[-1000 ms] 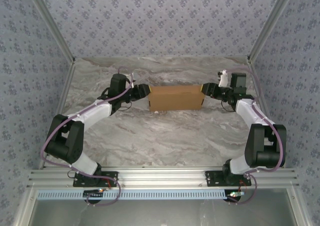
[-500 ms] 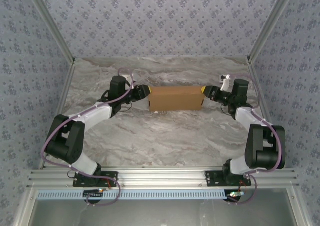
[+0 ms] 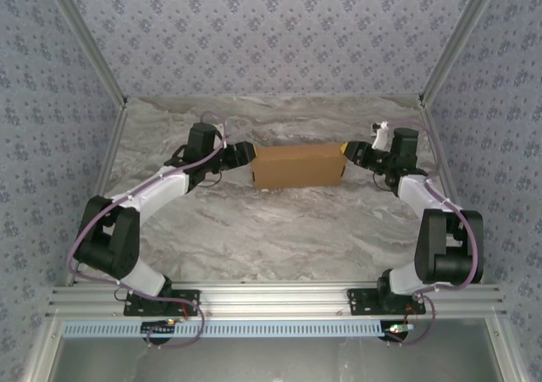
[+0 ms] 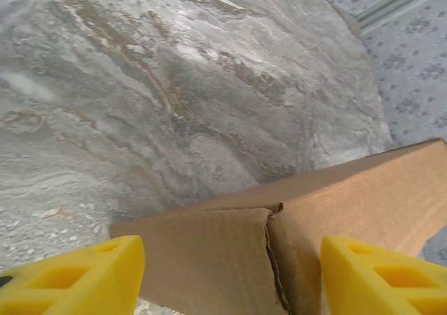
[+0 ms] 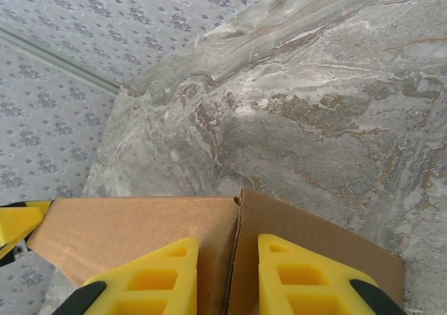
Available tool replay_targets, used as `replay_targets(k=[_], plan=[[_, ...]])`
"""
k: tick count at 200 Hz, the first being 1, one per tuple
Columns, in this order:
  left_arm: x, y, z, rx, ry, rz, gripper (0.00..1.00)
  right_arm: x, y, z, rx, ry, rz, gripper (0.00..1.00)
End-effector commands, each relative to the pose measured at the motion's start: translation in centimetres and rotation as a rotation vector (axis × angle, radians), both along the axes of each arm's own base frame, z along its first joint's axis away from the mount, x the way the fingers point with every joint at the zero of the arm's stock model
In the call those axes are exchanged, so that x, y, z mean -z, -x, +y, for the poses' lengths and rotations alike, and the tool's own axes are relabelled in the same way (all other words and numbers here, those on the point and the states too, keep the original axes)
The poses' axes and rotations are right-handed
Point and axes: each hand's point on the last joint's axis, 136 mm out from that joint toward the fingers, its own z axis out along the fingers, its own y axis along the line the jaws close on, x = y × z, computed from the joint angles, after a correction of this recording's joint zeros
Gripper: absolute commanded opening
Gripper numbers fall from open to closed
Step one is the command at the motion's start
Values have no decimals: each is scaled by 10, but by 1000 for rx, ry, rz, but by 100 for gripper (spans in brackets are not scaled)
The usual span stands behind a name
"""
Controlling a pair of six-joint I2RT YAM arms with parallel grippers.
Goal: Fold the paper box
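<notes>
1. Left fingers (image 4: 77, 280) stand spread wide, the paper box's (image 3: 298, 165) left end between them.
2. The box lies on the tabletop (image 3: 279, 229), between the two pairs of fingers.
3. Right fingers (image 5: 300, 276) sit close together astride its right-end seam; pinching or not, I cannot tell.

Spreads wide as a marble-patterned tabletop (image 3: 279, 238), grey and white with brown veins running mostly crosswise. Ends at the far side against a back wall (image 3: 271, 35) papered in pale blue-grey with a small repeating floral motif. Meets the same paper on the left wall (image 3: 34, 145) and the right wall (image 3: 512, 128). Carries slanting aluminium profiles at the far corners, a left strut (image 3: 85, 39) and a right strut (image 3: 458, 39). Closes along the near edge with a ribbed aluminium rail (image 3: 279, 301), with a pale blue slotted strip (image 3: 279, 329) just below. Sits under soft, even light, with only faint shadows
</notes>
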Motion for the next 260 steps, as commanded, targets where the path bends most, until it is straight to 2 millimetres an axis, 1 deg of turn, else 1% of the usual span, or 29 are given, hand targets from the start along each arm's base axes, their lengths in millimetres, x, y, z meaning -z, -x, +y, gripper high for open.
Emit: replay_targets(k=[1,21,38,52,67,74,87,100,130,149,193,208,226,239,255,260], plan=[[-20,-2,23,-49,-139,-70,69,54,20,-1,4,86,210,22],[-44,-7,29,-52,-176,-189,71,50,17,2,-11,100,198,22],[-64,-9,24,-1,-200,-300,73,47,15,2,-15,110,191,22],[-78,-5,9,99,-213,-393,75,46,14,2,-16,112,190,22],[-85,7,-12,239,-243,-460,80,45,13,3,-20,110,188,22],[-84,12,-21,302,-268,-488,83,44,12,4,-23,110,185,22],[-80,23,-37,427,-313,-527,88,44,11,4,-25,111,183,22],[-73,32,-50,538,-355,-543,89,42,11,6,-28,111,180,22],[-56,43,-68,729,-406,-514,92,43,12,6,-33,113,182,21],[-44,47,-77,821,-449,-487,93,42,12,7,-36,116,178,21],[-16,45,-91,956,-511,-404,95,42,12,7,-38,116,179,21],[-8,38,-93,960,-554,-399,95,42,12,7,-38,116,179,21],[-3,30,-96,963,-573,-396,95,43,12,8,-42,114,183,20],[1,30,-99,981,-568,-381,93,44,12,8,-42,112,183,20],[3,30,-104,1006,-557,-381,88,45,11,8,-43,114,186,20],[7,35,-102,1023,-556,-351,85,45,12,8,-43,113,187,20]])
